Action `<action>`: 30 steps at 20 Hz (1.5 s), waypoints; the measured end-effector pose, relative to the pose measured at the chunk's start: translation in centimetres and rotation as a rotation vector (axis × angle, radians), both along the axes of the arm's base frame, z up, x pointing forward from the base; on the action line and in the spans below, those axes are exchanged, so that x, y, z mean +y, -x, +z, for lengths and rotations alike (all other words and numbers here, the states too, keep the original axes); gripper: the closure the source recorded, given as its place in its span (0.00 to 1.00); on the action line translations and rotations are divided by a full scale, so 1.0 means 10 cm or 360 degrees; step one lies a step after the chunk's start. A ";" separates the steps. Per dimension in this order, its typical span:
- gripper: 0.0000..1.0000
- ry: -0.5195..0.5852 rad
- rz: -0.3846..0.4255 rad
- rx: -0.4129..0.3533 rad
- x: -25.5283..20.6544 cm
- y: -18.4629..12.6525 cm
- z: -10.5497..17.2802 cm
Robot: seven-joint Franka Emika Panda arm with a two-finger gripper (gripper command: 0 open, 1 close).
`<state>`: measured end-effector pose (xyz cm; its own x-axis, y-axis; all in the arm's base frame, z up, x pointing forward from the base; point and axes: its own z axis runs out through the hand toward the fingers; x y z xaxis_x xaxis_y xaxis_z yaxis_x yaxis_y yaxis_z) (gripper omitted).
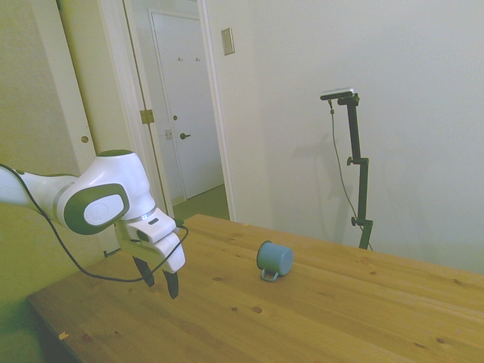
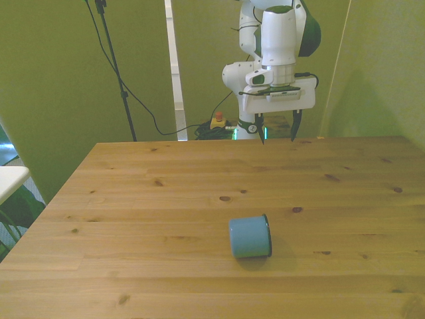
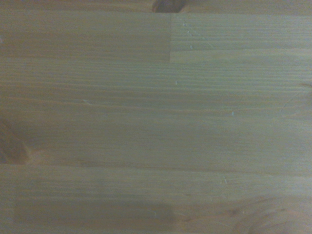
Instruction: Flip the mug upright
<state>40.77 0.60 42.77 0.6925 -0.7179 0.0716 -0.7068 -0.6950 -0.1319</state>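
The wooden surface (image 2: pixel 166 199) fills the lower part of the front and side views, its pale planks marked with dark knots; the wrist view shows only bare wood grain (image 3: pixel 156 122), slightly blurred. The white arm (image 1: pixel 91 200) reaches in low over one end of the surface, its wrist pointing down. At its tip the pincer (image 1: pixel 159 283) hangs just above the wood, released, its two dark fingers (image 2: pixel 293 126) spread with a clear gap between them and nothing in that gap. In the front view it stands over the far edge, toward the front view's right (image 2: pixel 277 127). The mug (image 1: pixel 274 259) lies on its side well apart from the pincer, out in the middle of the surface. In the side view its handle rests against the wood beneath it. In the front view the mug (image 2: pixel 249 236) lies nearer the camera, its dark thin rim turned to the front view's right.
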 end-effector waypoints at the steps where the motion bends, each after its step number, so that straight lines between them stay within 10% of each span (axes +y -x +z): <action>1: 0.00 0.0003 0.0003 0.0000 0.00 0.00 0.00; 8: 0.00 0.0164 -0.0064 -0.0098 -0.23 -0.32 0.25; 18: 0.00 0.0230 -0.0198 -0.0172 -0.53 -1.75 0.30; 30: 0.00 0.0520 -0.0298 -0.0368 -0.36 -2.29 0.04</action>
<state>63.71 -2.97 43.17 0.4918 -0.7433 0.4535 -0.8023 -0.5892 -0.0956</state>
